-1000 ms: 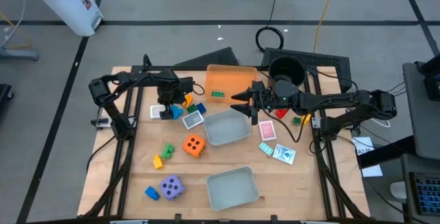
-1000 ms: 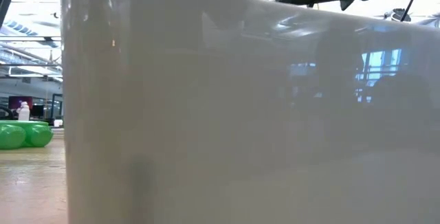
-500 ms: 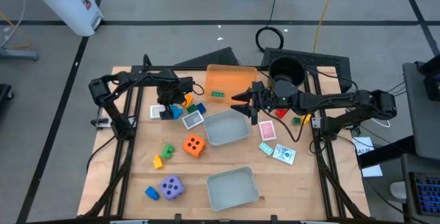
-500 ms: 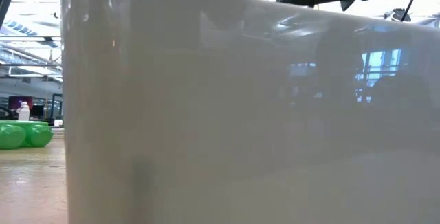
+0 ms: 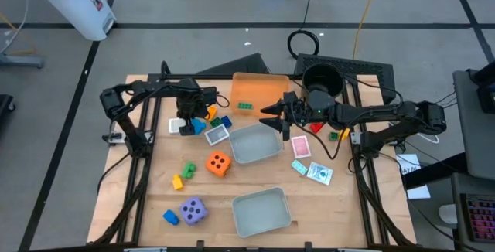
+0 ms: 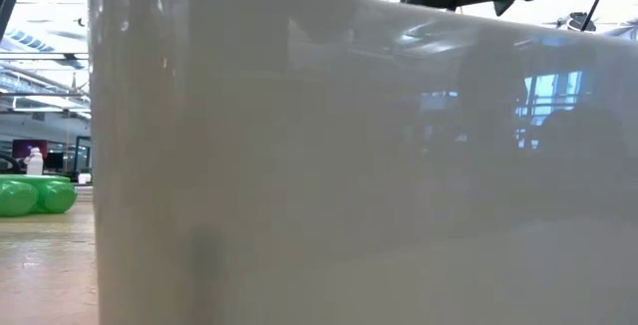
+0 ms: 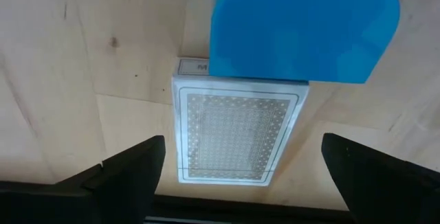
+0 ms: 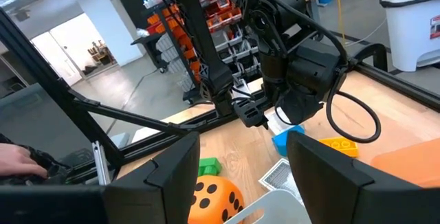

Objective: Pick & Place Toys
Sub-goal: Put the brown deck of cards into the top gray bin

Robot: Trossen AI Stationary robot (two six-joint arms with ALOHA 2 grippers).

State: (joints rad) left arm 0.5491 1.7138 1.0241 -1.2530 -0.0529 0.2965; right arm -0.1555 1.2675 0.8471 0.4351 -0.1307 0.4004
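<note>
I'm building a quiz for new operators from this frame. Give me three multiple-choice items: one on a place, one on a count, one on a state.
1. Where does the green brick near the table's far edge lie?
A. In the orange tray
B. In the black pot
C. On the purple die

2. How many clear grey trays are on the table?
A. One
B. Two
C. Four

3. How does the left gripper stand over the white playing card?
A. Shut on it
B. Open, fingers either side of it
C. Lifted away, holding a die

Answers:
1. A: the green brick sits inside the orange tray.
2. B: one clear grey tray is mid-table, another at the near edge.
3. B: the left gripper has its fingers spread wide around the white playing card, which lies flat on the table.
</note>
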